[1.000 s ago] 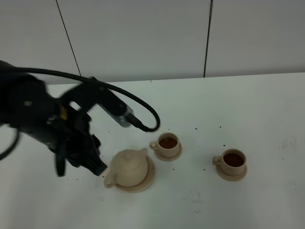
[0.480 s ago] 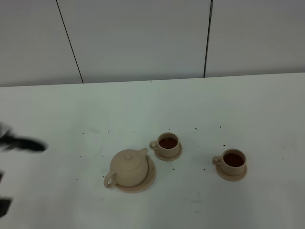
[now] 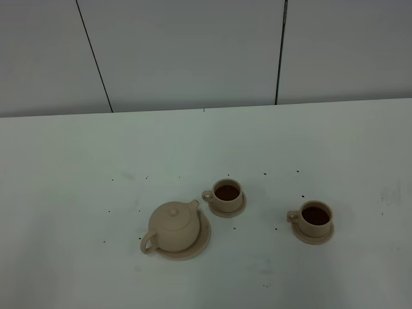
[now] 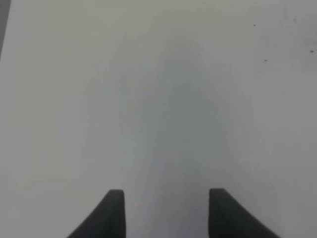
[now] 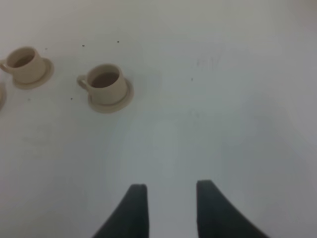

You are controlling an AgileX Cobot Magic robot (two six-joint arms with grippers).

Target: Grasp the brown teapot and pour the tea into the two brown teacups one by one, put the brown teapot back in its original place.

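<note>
The left arm has been withdrawn from the high view since a second ago; the teapot [image 3: 172, 226] is left on its large saucer [image 3: 202, 243], both cups [image 3: 228, 194] [image 3: 315, 215] are filled; the task is judged complete; the left gripper [image 4: 166, 198] and right gripper [image 5: 171, 193] are spread, empty, over bare surface [image 3: 322, 141].

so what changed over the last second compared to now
The left arm, which hung beside the round light-tan teapot, pulled away leftward out of the high view; its gripper is now open over bare white table. The teapot on its wide saucer and both filled tan teacups stayed put.
</note>
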